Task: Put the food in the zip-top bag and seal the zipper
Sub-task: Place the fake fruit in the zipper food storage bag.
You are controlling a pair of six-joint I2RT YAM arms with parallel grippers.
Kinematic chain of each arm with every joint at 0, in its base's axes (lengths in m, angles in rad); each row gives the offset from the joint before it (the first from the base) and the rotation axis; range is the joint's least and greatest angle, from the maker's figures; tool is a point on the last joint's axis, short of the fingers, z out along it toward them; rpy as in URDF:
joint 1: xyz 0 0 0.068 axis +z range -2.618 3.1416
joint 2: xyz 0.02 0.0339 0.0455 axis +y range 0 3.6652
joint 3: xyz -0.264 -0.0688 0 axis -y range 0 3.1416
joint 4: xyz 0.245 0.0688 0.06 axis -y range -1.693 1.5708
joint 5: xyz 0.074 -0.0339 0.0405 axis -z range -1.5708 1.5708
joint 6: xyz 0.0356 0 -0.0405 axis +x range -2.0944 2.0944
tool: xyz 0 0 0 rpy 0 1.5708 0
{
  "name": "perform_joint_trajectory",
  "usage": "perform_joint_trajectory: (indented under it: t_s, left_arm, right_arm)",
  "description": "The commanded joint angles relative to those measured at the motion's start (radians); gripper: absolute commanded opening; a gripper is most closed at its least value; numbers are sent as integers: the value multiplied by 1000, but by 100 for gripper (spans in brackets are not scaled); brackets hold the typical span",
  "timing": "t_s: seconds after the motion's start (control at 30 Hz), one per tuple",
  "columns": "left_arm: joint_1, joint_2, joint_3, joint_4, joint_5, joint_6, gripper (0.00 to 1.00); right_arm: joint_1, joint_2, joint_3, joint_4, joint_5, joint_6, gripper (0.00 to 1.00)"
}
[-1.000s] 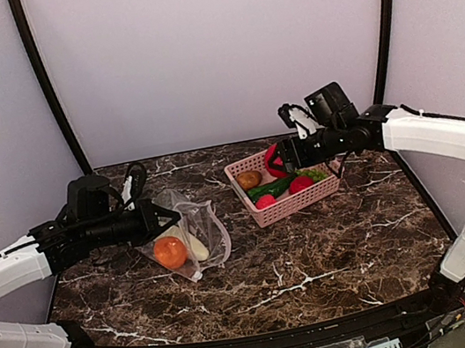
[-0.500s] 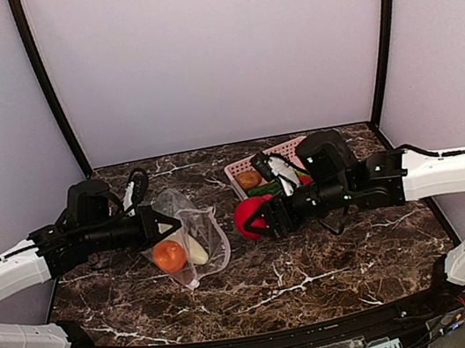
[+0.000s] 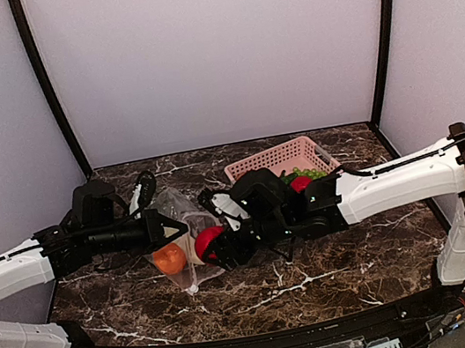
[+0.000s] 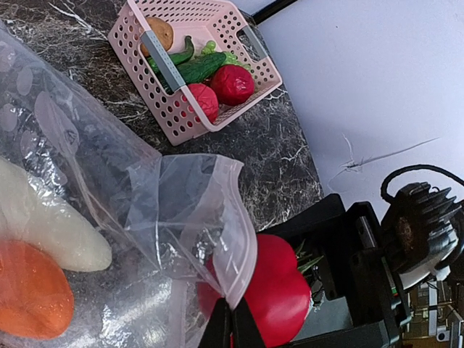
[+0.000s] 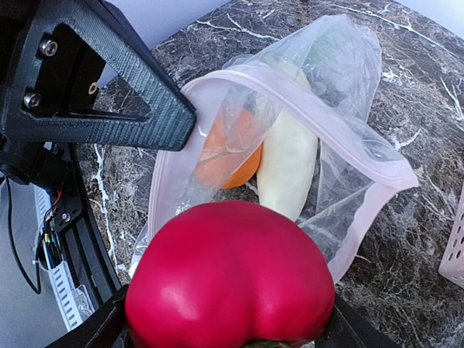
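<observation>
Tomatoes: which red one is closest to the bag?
The big red tomato held in the right gripper, right at the zip-top bag's open mouth. The other two red ones lie in the pink basket.

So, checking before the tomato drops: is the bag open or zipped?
Open: the bag gapes, its pink rim parted, orange fruit and white vegetable showing inside.

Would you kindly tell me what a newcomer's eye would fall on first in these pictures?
A big red tomato, gripped by the right gripper, hangs right at the open mouth of the zip-top bag, middle-left on the table. The left gripper pinches the bag's rim, holding it open, with an orange fruit and a cream-white vegetable already inside. At the back stands a pink basket holding more produce.
</observation>
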Motion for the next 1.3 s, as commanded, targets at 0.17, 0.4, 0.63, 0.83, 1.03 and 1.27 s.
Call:
perform_joint_trajectory:
  t_s: [0.17,0.4,0.63,0.83,1.03,1.27]
  left_arm:
    - [-37,-17,-13,3,4,-15,1]
    - [-89,-18,-15,4,-23,-44,1]
    - [-114,-34,1,5,-34,-66,1]
    - [-122,-26,21,8,-35,-68,1]
    - [-123,-33,23,22,-51,-80,1]
    - [-123,-64,21,35,-106,-87,1]
  right_arm:
    - [47,103,85,-10,157,7,70]
    - [50,130,88,-17,197,57,71]
    - [51,131,92,-15,228,90,72]
    - [51,155,137,-14,236,94,74]
    - [50,196,206,-55,268,110,82]
    - [49,205,224,-76,282,113,92]
